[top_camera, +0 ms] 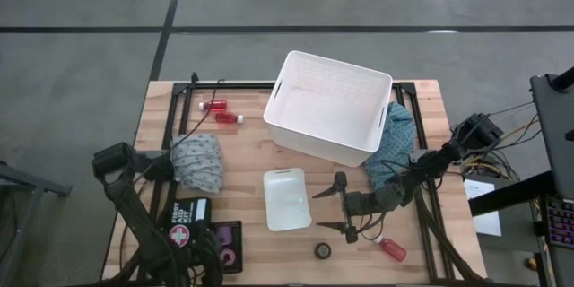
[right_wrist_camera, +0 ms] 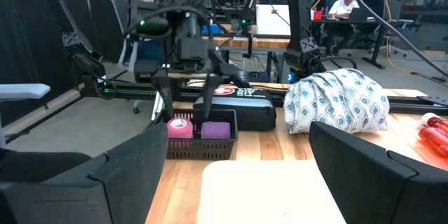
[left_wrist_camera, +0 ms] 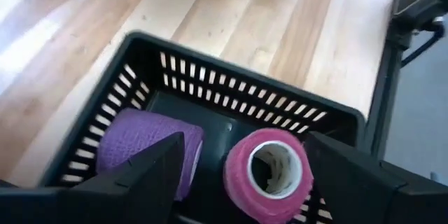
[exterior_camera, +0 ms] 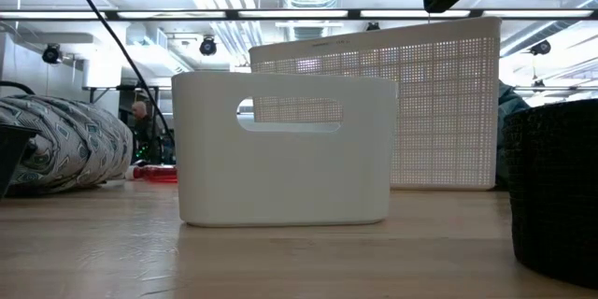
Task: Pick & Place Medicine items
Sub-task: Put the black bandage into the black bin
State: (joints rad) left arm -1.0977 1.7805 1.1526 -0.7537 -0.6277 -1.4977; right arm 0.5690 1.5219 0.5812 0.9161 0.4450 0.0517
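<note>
The left tool (left_wrist_camera: 241,175) hangs spread apart right over the pink tape roll (left_wrist_camera: 266,173) standing in the black basket (left_wrist_camera: 231,91), nothing gripped.

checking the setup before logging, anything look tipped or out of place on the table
The big white basket at the table's far side sits flat beside the patterned cloth bundle, but one red bottle lies alone at the near right edge.

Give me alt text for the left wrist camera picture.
A pink tape roll and a purple tape roll lie side by side in a black slotted basket on a wooden table, framed by the left gripper's open fingers.
</note>
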